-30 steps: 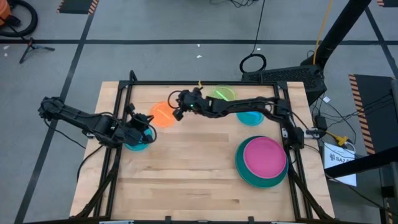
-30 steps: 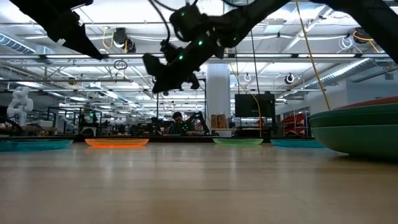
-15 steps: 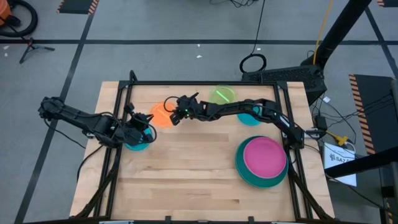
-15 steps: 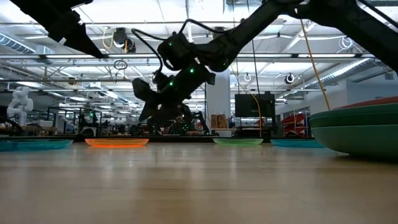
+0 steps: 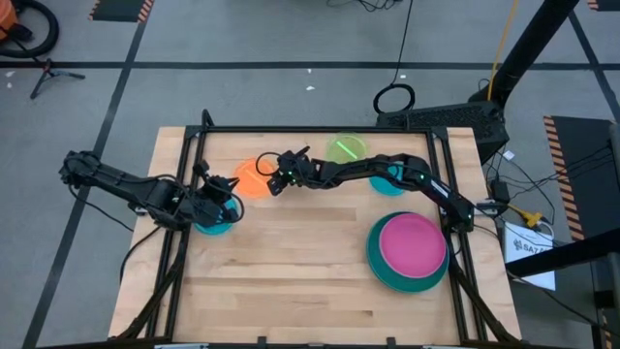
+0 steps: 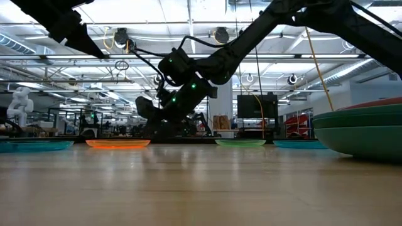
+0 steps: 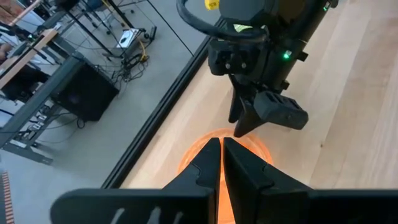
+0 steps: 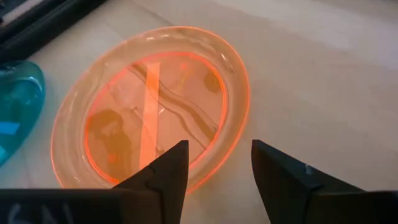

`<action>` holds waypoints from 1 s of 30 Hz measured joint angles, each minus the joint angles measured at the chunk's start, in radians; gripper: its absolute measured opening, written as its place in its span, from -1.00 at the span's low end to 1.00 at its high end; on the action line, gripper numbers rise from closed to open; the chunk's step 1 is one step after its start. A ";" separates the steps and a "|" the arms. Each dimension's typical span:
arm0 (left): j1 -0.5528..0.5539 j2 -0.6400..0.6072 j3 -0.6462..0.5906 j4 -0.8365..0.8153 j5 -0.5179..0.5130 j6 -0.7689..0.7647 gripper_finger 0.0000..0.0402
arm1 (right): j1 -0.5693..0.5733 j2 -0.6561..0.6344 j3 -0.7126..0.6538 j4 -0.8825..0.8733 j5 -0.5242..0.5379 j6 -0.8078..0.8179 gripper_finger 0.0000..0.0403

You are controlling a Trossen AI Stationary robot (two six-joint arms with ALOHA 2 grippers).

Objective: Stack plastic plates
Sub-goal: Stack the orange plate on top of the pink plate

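An orange plate (image 5: 250, 178) lies flat on the table at the far left. My right gripper (image 8: 216, 163) stands open, low over the rim of that plate nearest the table's right edge, one finger above the plate's inside and one outside it. I cannot tell whether it touches. My left gripper (image 5: 221, 202) is shut on nothing and hovers above a light blue plate (image 5: 215, 226) near the left edge. A lime plate (image 5: 346, 147) and a teal plate (image 5: 392, 181) lie at the far side. A magenta plate (image 5: 412, 242) rests in a dark green one (image 5: 380, 271).
Black frame rails (image 5: 184, 174) run along the table's left, far and right edges. The magenta-and-green stack (image 6: 361, 129) fills the near right. Bare wood (image 5: 291, 271) stretches across the middle and near side. In the low view, people and equipment show in the room beyond the table.
My right gripper has come down from well above the table toward the orange plate, moving slightly toward the left edge, and has opened. The plates have kept still.
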 joint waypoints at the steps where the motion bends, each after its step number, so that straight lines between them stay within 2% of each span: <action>1: 0.000 0.000 0.000 0.001 -0.001 0.000 -0.87 | 0.000 0.005 0.000 0.005 0.000 0.001 -0.16; 7: 0.000 0.000 0.000 0.000 -0.001 0.001 -0.87 | 0.000 0.023 0.000 0.004 -0.009 0.028 -0.16; 10: 0.000 0.000 0.000 0.001 -0.001 0.001 -0.87 | 0.000 0.034 0.001 0.008 -0.050 0.045 -0.16; 16: 0.000 0.000 0.000 0.005 -0.001 0.006 -0.87 | 0.002 0.037 0.001 0.021 -0.047 0.041 -0.19; 22: 0.000 0.000 0.000 0.007 -0.001 0.011 -0.87 | 0.000 0.039 0.000 0.034 -0.048 0.038 -0.37; 30: 0.000 0.000 0.000 0.007 -0.001 0.015 -0.87 | -0.001 0.040 -0.001 0.045 -0.054 0.045 -0.73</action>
